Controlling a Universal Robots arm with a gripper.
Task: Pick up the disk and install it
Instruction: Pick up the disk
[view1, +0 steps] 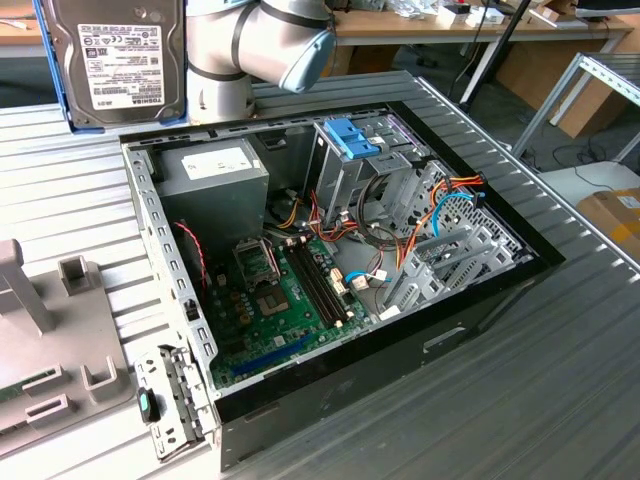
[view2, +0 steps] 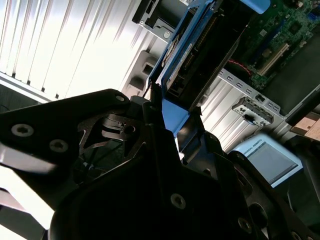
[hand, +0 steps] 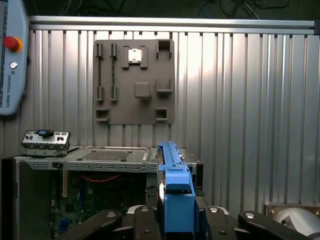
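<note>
Plainly, the disk is off the worktop and in the air. In the exterior view it hangs upright at the view's upper left, label towards the camera, just beside the arm and above the corner of the open case where the power supply sits.

In both wrist views the fingers are clenched on the disk's light blue bracket, one on each flat side of its end. I judge that this hold on the end is chosen to leave the long body free, as a drive going into a bay would need.

Carried this high, the disk touches nothing: it is well above the case's walls, the motherboard and the loose cables. The tall cage with its blue latch stands inside the case, apart from the disk.

A grey fixture plate lies on the worktop beside the case, with no disk on it. So the pick-up looks done, and the install is not yet made.
</note>
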